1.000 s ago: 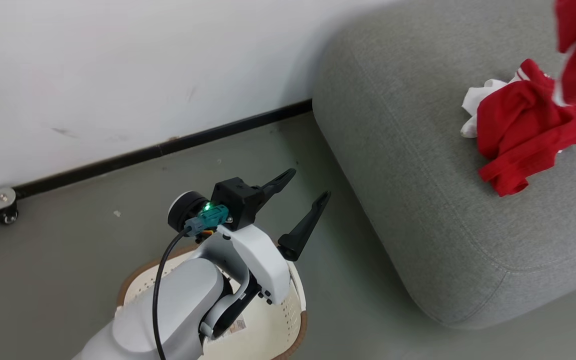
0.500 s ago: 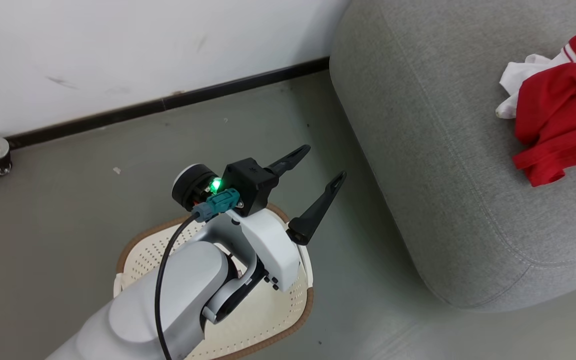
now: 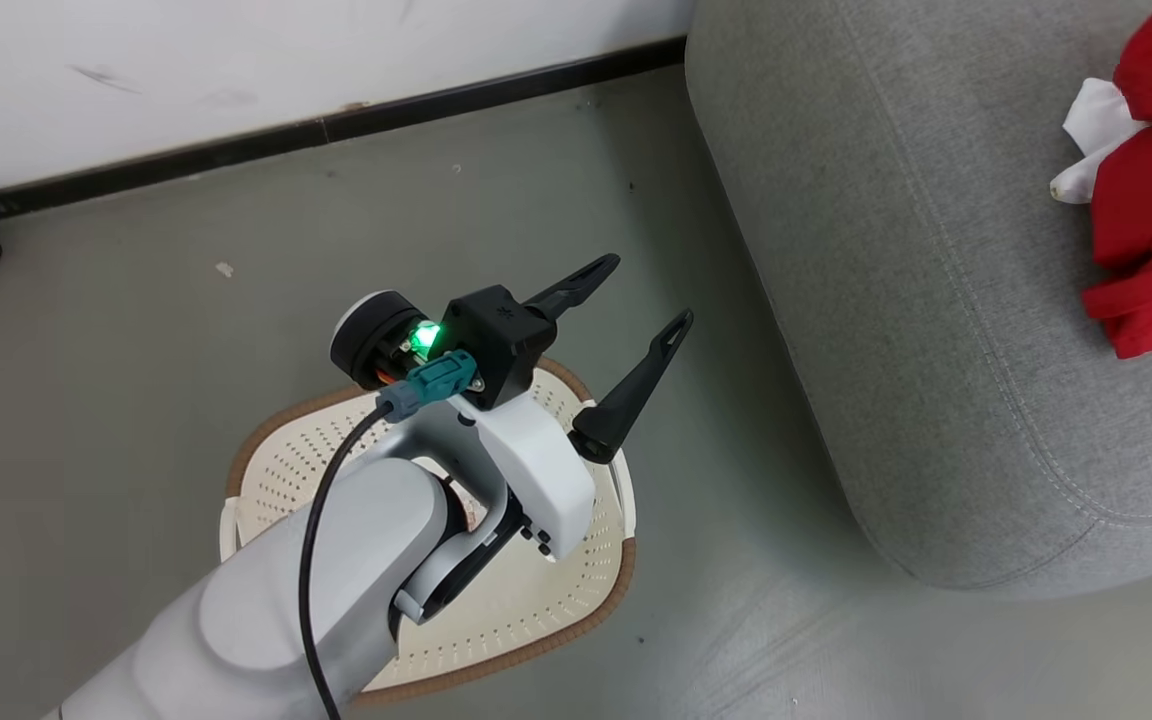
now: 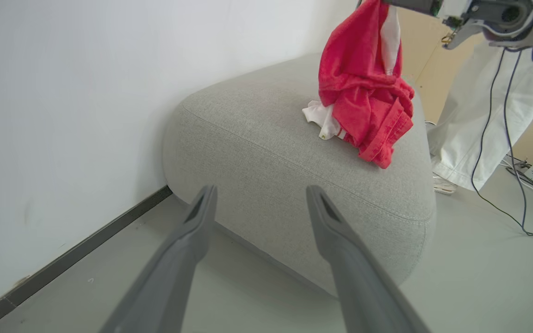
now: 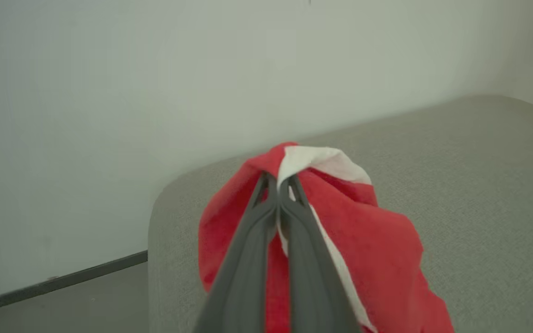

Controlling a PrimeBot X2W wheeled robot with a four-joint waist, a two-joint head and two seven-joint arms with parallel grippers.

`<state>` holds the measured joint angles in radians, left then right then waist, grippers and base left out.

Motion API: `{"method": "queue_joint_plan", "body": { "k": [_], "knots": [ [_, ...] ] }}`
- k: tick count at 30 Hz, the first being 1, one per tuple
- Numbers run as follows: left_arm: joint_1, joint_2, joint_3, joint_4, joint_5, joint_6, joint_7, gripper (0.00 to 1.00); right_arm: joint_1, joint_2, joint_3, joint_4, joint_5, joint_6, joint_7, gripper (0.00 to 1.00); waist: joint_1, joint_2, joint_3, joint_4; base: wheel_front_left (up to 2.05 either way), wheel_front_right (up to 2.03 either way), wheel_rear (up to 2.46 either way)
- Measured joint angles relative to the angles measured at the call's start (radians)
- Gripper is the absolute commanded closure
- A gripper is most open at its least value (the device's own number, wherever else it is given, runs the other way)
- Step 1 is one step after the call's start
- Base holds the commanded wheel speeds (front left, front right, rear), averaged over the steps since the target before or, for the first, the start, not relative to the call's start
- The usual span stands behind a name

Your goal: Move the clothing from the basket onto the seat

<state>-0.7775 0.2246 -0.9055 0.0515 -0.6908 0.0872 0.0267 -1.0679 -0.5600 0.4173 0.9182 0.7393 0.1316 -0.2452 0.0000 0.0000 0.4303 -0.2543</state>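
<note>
Placing step: the right gripper (image 5: 278, 182) pinches bright red, white-trimmed soft clothing (image 5: 363, 240) above the large grey fabric seat (image 4: 271, 148). Next it likely needs to lower and let go. The left gripper (image 3: 648, 292) hovers with its fingers spread over the floor between the cream perforated plastic basket (image 3: 576, 625) and the seat.

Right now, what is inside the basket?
The uncovered parts of the basket show bare perforated plastic, with nothing lying on it. The left arm covers the middle, so anything there cannot be seen.

The red clothing (image 5: 363, 240) with white trim is pinched between the 2 closed fingers (image 5: 255, 240) of the right hand (image 5: 278, 182) and is held above the grey seat (image 5: 479, 185); a white wall (image 5: 109, 92) is seen behind.
</note>
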Motion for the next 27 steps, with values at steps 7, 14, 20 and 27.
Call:
{"method": "queue_joint_plan", "body": {
  "k": [7,14,20,27],
  "knots": [
    [-0.014,0.01,0.001,-0.003,0.009,0.007,0.009,0.0,0.055,0.048,0.015,0.018,-0.021,0.0,-0.003,1.0,0.0,0.0,0.034,0.003,0.0,0.0,0.0],
    [-0.015,0.029,0.005,-0.004,0.015,0.007,0.012,0.0,0.06,0.057,-0.047,0.015,-0.038,0.0,-0.003,1.0,0.0,0.0,0.051,-0.005,0.0,0.0,0.0],
    [-0.015,0.03,0.01,-0.001,0.015,0.007,0.006,0.0,0.072,0.058,-0.079,-0.007,-0.054,0.0,-0.003,0.0,0.0,0.0,0.045,-0.014,0.0,0.0,0.0],
    [-0.012,0.04,0.021,0.02,0.009,0.006,-0.011,0.0,0.128,0.065,-0.13,-0.051,-0.1,0.0,-0.003,0.0,0.0,0.0,0.027,-0.027,0.0,0.0,0.0]
  ]
}}
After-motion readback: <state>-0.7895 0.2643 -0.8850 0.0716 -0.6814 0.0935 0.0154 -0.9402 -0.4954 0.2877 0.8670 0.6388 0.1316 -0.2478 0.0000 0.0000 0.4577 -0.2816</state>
